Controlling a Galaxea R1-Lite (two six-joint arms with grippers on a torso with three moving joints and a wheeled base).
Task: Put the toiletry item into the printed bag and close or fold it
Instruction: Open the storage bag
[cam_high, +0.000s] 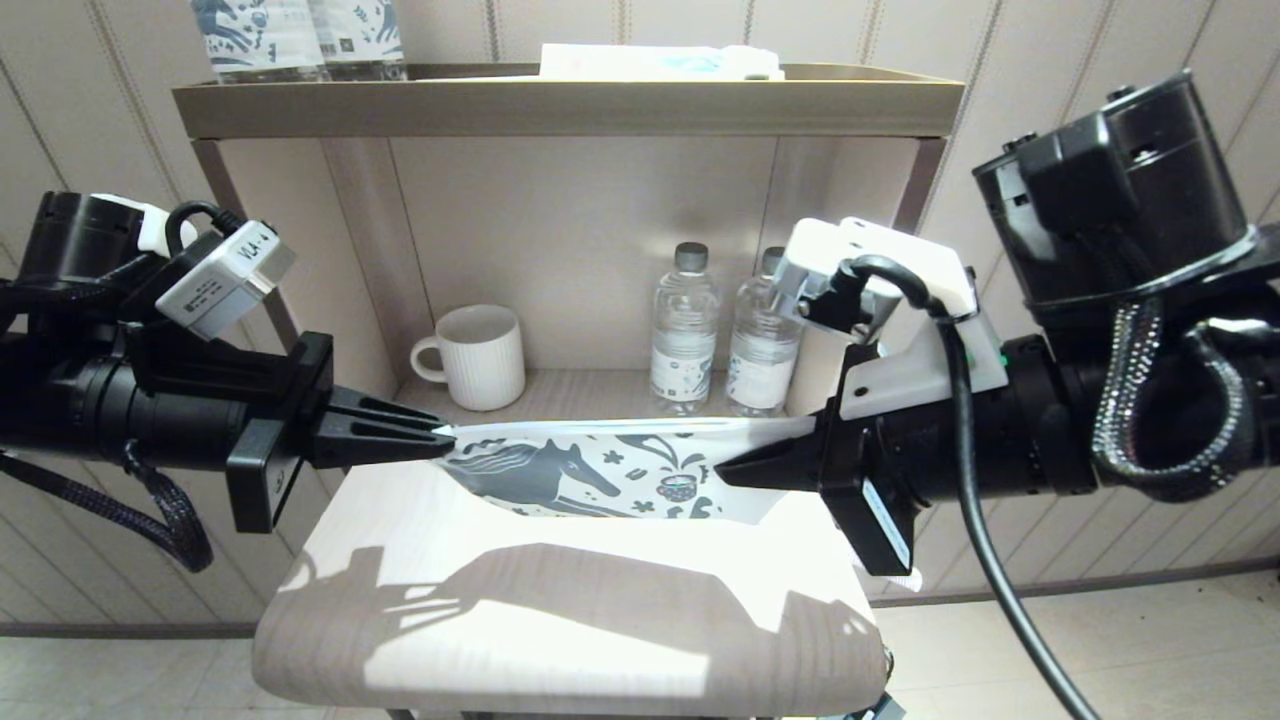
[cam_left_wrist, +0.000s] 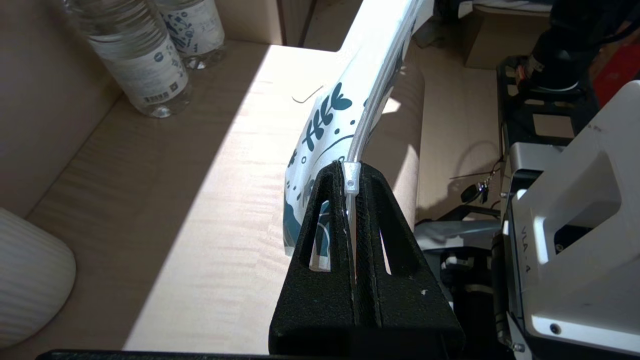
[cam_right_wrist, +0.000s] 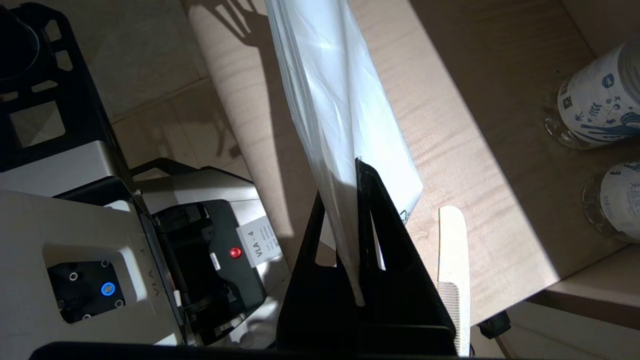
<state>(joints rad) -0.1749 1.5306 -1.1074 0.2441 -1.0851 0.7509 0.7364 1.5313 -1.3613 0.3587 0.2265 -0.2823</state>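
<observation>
the work surface is a pale wood-grain table top (cam_high: 420, 560) with a rounded front edge, joined to a beige open shelf unit (cam_high: 560, 105) against a ribbed panelled wall. hard light and shadows of both arms fall across it. in the shelf recess stand a ribbed white ceramic mug (cam_high: 478, 356) and two clear plastic water bottles (cam_high: 684, 330) with horse-printed labels.

the flat white pouch printed with a dark teal horse (cam_high: 590, 470) is held stretched above the table between the two grippers. the left gripper (cam_high: 440, 433) is clenched on one end, at the clear zip strip with its small slider (cam_left_wrist: 352, 177). the right gripper (cam_high: 722, 470) is clenched on the opposite end.

the slim white plastic comb (cam_right_wrist: 454, 260) lies flat on the table just beside the right gripper, outside the pouch; its lower end is cut off by the gripper body.

the pouch's lower edge appears to touch the table, though this is hard to confirm. items on the shelf top are cropped.
</observation>
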